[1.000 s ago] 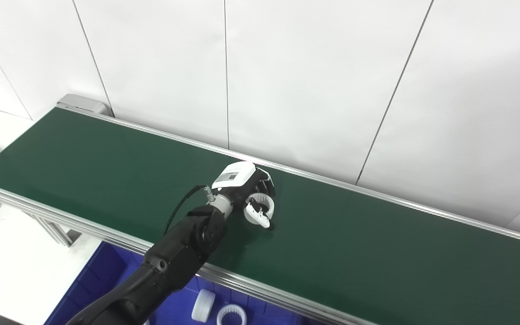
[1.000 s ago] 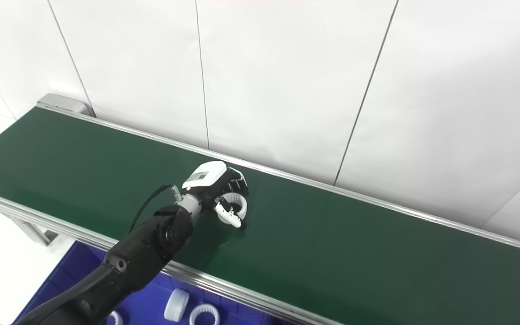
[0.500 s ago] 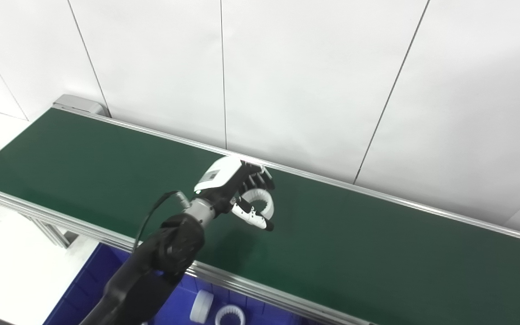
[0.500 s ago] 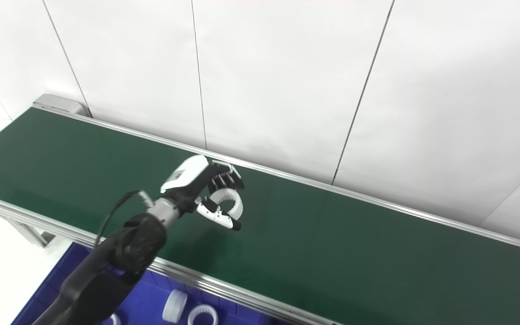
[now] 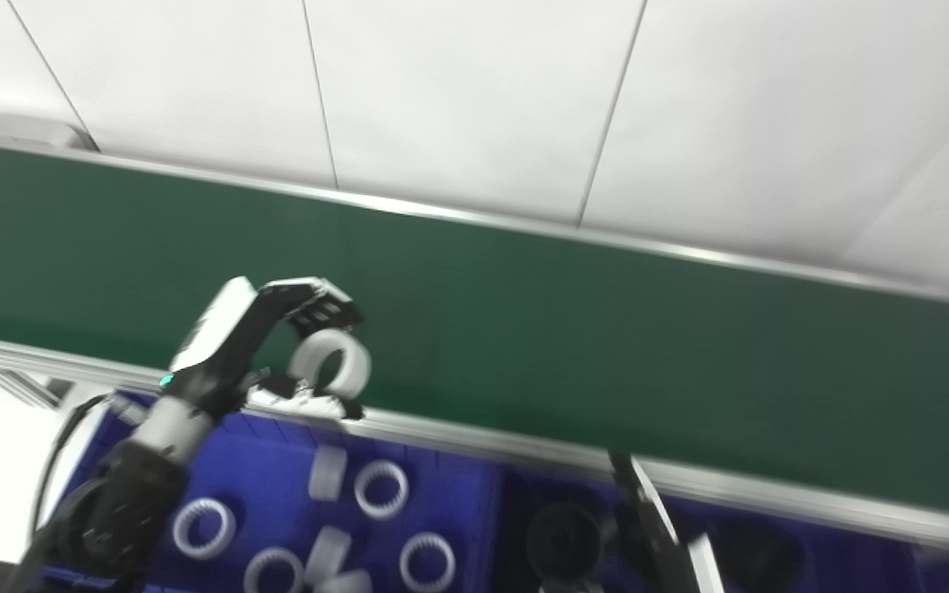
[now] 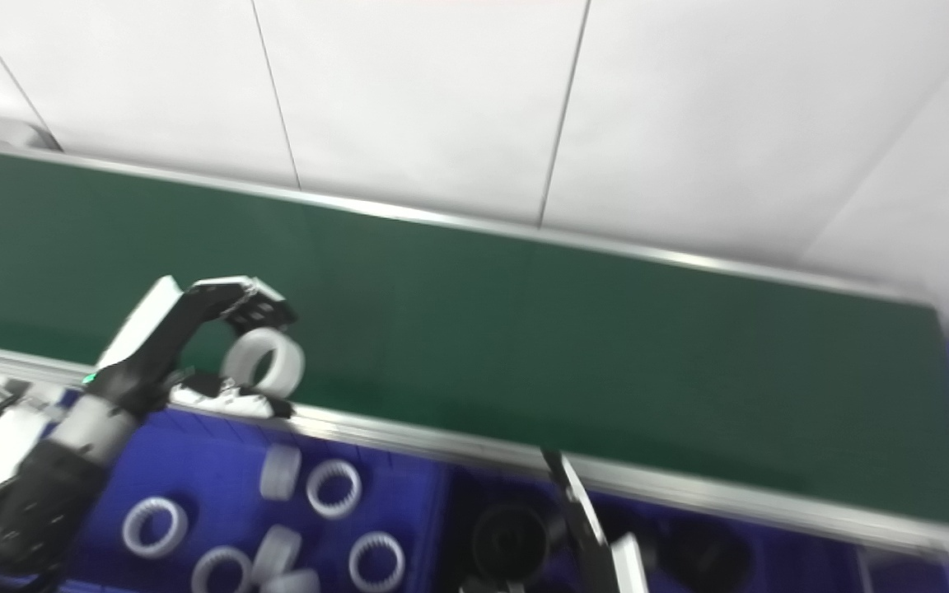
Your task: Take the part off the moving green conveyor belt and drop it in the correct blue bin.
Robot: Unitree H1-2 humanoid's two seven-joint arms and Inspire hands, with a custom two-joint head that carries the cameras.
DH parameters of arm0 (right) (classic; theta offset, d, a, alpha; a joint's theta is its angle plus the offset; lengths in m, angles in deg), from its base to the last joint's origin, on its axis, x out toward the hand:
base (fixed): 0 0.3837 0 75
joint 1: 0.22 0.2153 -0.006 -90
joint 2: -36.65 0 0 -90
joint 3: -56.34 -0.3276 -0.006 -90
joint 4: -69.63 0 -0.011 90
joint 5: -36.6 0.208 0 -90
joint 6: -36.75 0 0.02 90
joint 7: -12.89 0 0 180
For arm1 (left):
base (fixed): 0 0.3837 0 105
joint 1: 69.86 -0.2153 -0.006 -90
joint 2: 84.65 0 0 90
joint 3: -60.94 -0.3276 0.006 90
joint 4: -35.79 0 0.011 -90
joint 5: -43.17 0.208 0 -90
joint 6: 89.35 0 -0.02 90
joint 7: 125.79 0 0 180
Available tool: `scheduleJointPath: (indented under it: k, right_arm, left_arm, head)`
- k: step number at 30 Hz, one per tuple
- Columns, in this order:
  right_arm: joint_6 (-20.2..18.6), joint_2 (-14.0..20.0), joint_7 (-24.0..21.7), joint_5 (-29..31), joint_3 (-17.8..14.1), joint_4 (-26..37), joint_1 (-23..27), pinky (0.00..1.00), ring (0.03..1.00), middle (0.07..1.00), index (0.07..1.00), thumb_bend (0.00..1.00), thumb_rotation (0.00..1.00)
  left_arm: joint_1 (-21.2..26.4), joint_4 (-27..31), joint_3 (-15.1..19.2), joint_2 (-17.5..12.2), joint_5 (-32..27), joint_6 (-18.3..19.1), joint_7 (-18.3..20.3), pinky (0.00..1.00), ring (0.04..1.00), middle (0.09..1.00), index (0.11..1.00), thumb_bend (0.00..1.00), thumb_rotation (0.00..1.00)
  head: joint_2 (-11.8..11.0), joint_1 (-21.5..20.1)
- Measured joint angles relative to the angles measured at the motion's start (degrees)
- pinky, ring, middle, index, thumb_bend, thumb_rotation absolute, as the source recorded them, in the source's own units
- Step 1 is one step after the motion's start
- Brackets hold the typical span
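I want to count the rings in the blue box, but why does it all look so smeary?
Left eye view: motion blur smears the belt rail and the bin; the rings look soft. Right eye view: the same blur; the ring in the left hand is fuzzy-edged, and the black parts are dim.

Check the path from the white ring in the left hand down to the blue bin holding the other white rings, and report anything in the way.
Nothing visible blocks it. The left hand holds the white ring above the belt's near rail, and the blue bin with the white rings lies open just below and in front. The right hand is off to the side.
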Motion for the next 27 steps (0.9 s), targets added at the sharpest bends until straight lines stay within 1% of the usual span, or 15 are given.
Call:
scheduleJointPath:
  k: [1,2,3,4,5,7,8,11,13,14,18,20,22,27]
  right_arm:
    - [-0.8,0.0,-0.1,-0.4,0.0,0.8,0.0,0.83,0.886,0.916,0.933,0.79,0.46]
    - [-1.5,-0.1,-0.3,-0.8,0.0,1.6,0.0,0.82,0.88,0.912,0.932,0.8,0.47]
    - [-2.6,-0.3,-0.8,-1.1,0.0,2.6,0.0,0.81,0.874,0.908,0.93,0.8,0.47]
    - [-3.3,-0.4,-1.0,-1.3,0.0,3.2,0.0,0.81,0.873,0.908,0.929,0.8,0.47]
    - [-3.6,-0.6,-1.1,-1.4,0.0,3.6,0.0,0.81,0.87,0.906,0.927,0.8,0.47]
    - [-4.6,-0.9,-1.2,-1.8,0.0,4.4,0.1,0.8,0.872,0.909,0.928,0.81,0.47]
    - [-4.9,-1.0,-1.3,-1.8,0.0,4.6,0.2,0.8,0.874,0.911,0.928,0.81,0.48]
    - [-6.1,-1.4,-1.7,-1.9,0.1,5.0,0.4,0.82,0.884,0.915,0.925,0.82,0.48]
    - [-6.4,-1.4,-1.7,-1.9,0.1,5.1,0.3,0.82,0.884,0.915,0.925,0.82,0.48]
    - [-6.4,-1.5,-1.7,-1.9,0.1,5.1,0.3,0.82,0.884,0.915,0.924,0.82,0.47]
    - [-6.5,-1.6,-1.7,-1.9,0.2,5.3,0.2,0.83,0.888,0.916,0.927,0.82,0.48]
    - [-6.5,-1.7,-1.7,-1.9,0.2,5.4,0.2,0.82,0.889,0.918,0.928,0.81,0.48]
    - [-6.5,-1.6,-1.7,-1.9,0.2,5.5,0.2,0.82,0.889,0.918,0.929,0.81,0.48]
    - [-6.5,-1.6,-1.7,-1.9,0.2,5.6,0.1,0.82,0.886,0.919,0.929,0.81,0.48]
  left_arm:
    - [-0.8,-0.7,-0.1,-0.1,0.0,-1.3,0.0,0.43,0.404,0.498,0.551,0.49,0.0]
    - [-1.5,-1.6,-0.4,-0.2,0.0,-2.7,0.0,0.42,0.402,0.495,0.553,0.49,0.0]
    - [-2.1,-3.1,-1.0,-0.4,0.1,-4.5,0.1,0.43,0.403,0.492,0.553,0.49,0.0]
    - [-2.5,-4.6,-1.6,-0.7,0.3,-6.0,0.4,0.43,0.404,0.492,0.553,0.49,0.0]
    - [-2.7,-6.1,-2.0,-0.9,0.6,-7.3,0.8,0.44,0.405,0.491,0.553,0.49,0.0]
    - [-2.9,-8.3,-2.7,-1.5,1.1,-9.1,1.3,0.44,0.405,0.489,0.553,0.49,0.0]
    - [-2.9,-8.8,-2.9,-1.7,1.2,-9.6,1.7,0.44,0.407,0.489,0.553,0.49,0.0]
    - [-2.7,-8.9,-3.6,-2.1,3.0,-9.4,3.2,0.46,0.408,0.496,0.552,0.49,0.0]
    - [-2.8,-8.8,-4.4,-2.1,5.0,-8.2,4.6,0.46,0.402,0.495,0.555,0.49,0.0]
    - [-2.8,-8.8,-4.9,-2.2,6.0,-7.6,5.2,0.45,0.401,0.496,0.555,0.49,0.0]
    - [-2.7,-8.8,-6.0,-2.5,9.6,-7.1,6.4,0.36,0.373,0.476,0.563,0.49,0.0]
    - [-2.0,-8.8,-7.1,-3.4,11.8,-6.6,7.9,0.39,0.386,0.492,0.559,0.49,0.0]
    - [-1.5,-8.7,-8.0,-4.3,14.0,-4.7,10.1,0.39,0.387,0.494,0.559,0.49,0.0]
    - [-0.7,-8.0,-9.4,-5.0,17.3,-2.1,13.2,0.4,0.389,0.497,0.561,0.49,0.0]
  head:
    - [0.0,0.0]
    - [2.3,-1.1]
    - [2.9,-1.4]
    - [2.9,-1.4]
    - [3.5,-1.7]
    - [4.2,-1.9]
    - [4.2,-1.9]
    - [4.7,-2.0]
    - [4.7,-2.0]
    - [4.8,-1.1]
    - [4.7,-0.4]
    - [4.7,0.4]
    - [4.7,0.4]
    - [4.4,0.7]
